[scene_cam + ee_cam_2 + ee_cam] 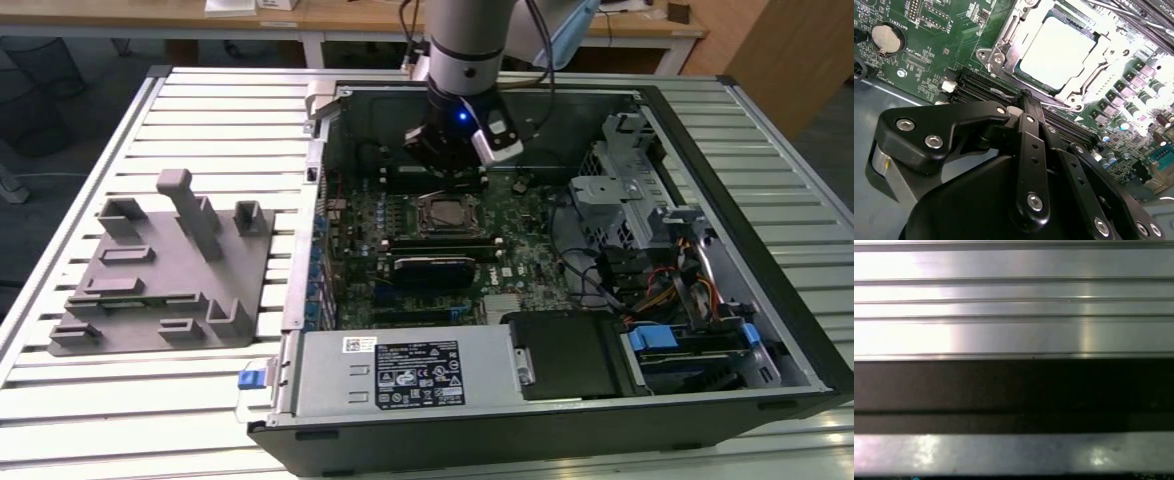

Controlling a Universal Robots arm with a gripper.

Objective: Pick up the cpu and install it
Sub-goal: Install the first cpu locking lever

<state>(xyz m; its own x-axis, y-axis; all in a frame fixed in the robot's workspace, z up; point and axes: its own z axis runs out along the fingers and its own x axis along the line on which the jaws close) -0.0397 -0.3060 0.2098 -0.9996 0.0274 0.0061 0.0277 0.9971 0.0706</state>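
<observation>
The cpu [1059, 52] lies flat in the motherboard socket [1004, 47], its shiny silver top framed by the socket's metal bracket, in the second wrist view. My gripper [1025, 96] hangs just above the board beside that socket, over the memory slots, with its black fingers drawn together and nothing between them. In the exterior view the gripper [447, 172] is inside the open computer case, a little behind the socket [445, 213].
The grey fixture block [167, 270] with upright posts stands on the slatted metal table [1014, 335], to the exterior view's left of the case [747, 200]. A power supply [400, 370], drive cage [641, 200] and cables crowd the case. A coin battery [888, 38] sits on the board.
</observation>
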